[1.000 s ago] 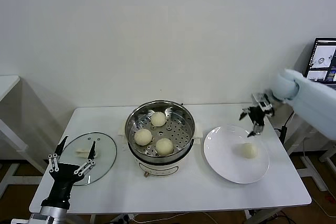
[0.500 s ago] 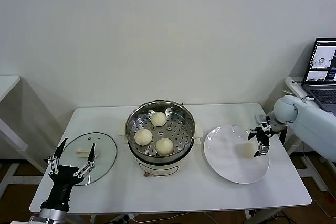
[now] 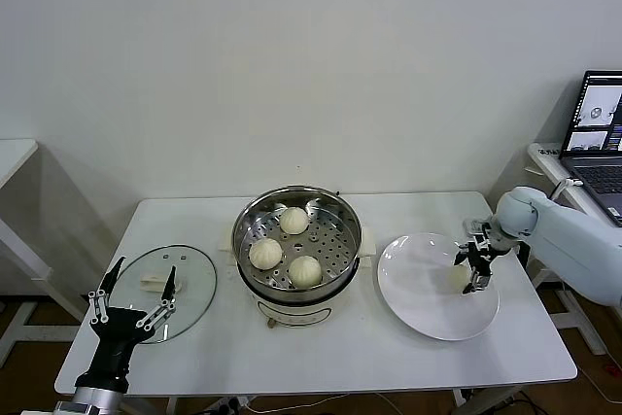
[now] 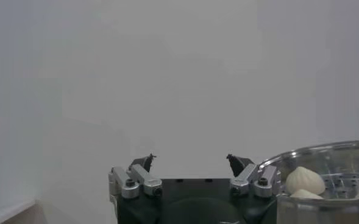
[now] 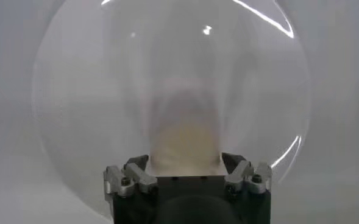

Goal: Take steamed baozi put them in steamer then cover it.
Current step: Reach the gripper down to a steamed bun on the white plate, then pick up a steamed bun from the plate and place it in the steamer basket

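We face a plain white wall (image 3: 311,55) that fills the upper part of the head view, bare and evenly lit, with no window in sight. In front of it stands a white rectangular table (image 3: 321,352) with rounded corners, its top smooth and matte. At the far left edge we see part of a second white table (image 3: 12,157), with a brown floor (image 3: 29,337) below it. At the far right an open laptop (image 3: 598,133) sits on a white surface, its screen lit. Beneath that, near the table's right side, we make out dark cables and white legs on castors (image 3: 583,323) on the floor.
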Tool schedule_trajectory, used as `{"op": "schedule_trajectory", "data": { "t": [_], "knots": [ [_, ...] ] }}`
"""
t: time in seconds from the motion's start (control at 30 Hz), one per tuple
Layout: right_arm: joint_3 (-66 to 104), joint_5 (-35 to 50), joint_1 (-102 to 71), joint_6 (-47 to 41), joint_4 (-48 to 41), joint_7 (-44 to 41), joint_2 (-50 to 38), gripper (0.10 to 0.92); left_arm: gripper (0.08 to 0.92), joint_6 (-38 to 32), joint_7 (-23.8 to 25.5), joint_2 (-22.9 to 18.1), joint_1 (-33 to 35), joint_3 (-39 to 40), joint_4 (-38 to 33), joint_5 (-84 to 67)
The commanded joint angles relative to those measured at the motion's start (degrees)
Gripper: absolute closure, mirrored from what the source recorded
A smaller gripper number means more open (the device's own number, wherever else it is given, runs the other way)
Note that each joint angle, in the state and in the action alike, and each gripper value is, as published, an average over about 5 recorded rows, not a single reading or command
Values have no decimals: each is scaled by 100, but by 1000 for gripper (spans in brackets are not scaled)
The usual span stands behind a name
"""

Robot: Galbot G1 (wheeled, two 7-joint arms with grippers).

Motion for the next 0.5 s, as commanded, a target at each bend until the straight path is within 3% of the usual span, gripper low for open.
{"op": "schedule_trajectory", "data": {
  "t": [0.03,0.23,0.5],
  "knots": [
    [-85,24,229,-31,144,-13,34,352,177,5,-3,2,-1,22,8,1],
    [-577,192,1449,9,463,-623,-28,372,177,23,-8,26,-5,38,-20,1],
    [-2276,1884,3896,-196,1015,-1463,649,369,177,27,-15,95,-59,84,-13,1]
  ]
}}
